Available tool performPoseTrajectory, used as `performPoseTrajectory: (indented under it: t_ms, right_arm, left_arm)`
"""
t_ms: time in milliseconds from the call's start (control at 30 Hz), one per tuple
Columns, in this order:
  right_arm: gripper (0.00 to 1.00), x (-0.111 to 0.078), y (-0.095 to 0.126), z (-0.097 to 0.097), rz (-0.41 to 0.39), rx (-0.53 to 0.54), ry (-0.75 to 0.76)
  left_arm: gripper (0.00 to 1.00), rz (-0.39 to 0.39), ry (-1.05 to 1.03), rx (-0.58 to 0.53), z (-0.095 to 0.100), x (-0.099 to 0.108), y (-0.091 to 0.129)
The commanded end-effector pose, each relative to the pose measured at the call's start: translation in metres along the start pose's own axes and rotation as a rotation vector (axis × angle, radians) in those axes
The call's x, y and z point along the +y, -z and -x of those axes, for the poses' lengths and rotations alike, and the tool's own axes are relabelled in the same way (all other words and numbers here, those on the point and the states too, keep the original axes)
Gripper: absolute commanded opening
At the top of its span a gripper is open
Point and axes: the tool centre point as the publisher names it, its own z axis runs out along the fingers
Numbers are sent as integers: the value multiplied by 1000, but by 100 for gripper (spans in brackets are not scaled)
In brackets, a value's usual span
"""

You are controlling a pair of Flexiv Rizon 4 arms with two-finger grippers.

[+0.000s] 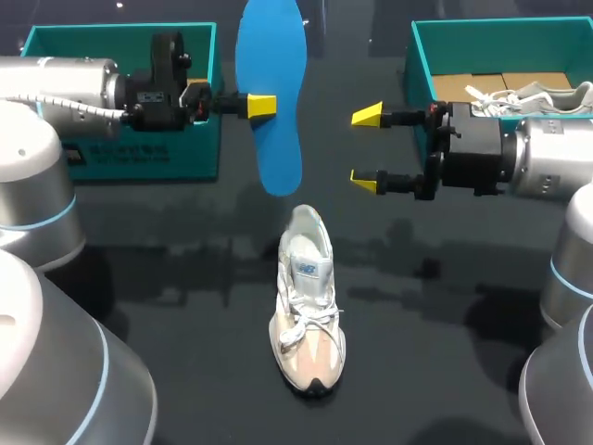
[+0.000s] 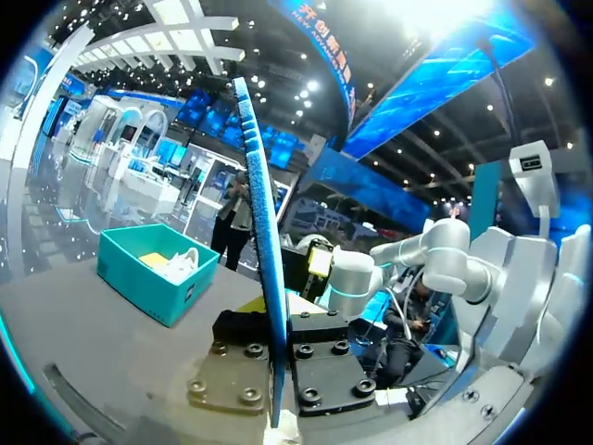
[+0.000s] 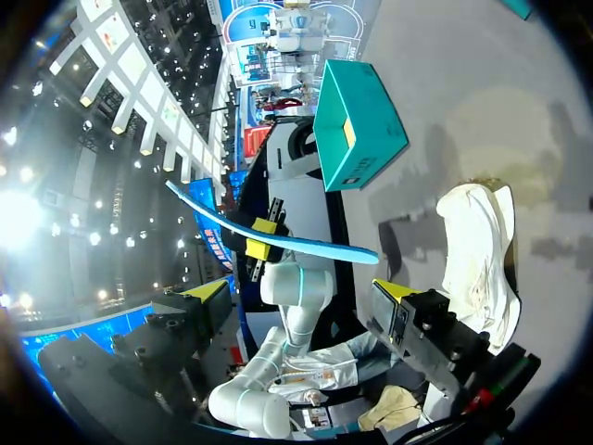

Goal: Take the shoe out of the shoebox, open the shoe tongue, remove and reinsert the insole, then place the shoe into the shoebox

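While clamping blue insole (image 1: 269,93) edge-on in left hand (image 1: 263,105), well above counter (image 1: 167,306) and apart from shoe (image 1: 309,301): judged about halfway. Done, apparently: shoe out of shoebox (image 1: 139,153), upright on counter, toe toward robot; tongue spread (hard to confirm); insole out. Left: reinsert insole, return shoe to box. Right hand (image 1: 366,148) released, fingers wide, holding nothing, just beside insole. Open counter all around shoe; box walls well apart; second shoebox (image 1: 422,65) (holding another shoe (image 1: 533,97)) behind right hand.
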Motion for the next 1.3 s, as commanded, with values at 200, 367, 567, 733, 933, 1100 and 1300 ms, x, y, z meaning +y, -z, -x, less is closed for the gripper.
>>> performPoseTrajectory:
  t_ms: [200,367,567,733,933,1100,1300]
  right_arm:
    - [100,0,-3,0,2,-3,-1]
    - [100,0,-3,0,2,-3,-1]
    - [100,0,-3,0,2,-3,-1]
    - [100,0,-3,0,2,-3,-1]
    - [100,0,-3,0,2,-3,-1]
    - [100,0,-3,0,2,-3,-1]
    - [100,0,-3,0,2,-3,-1]
  left_arm:
    - [0,-6,-416,-17,-2,8,1]
    - [0,-6,-416,-17,-2,8,1]
    - [0,-6,-416,-17,-2,8,1]
    - [0,12,-584,25,-11,10,-1]
    - [0,-2,-788,44,-22,6,2]
    - [0,-28,-984,26,-27,8,7]
    - [0,-32,-1215,-15,-25,18,10]
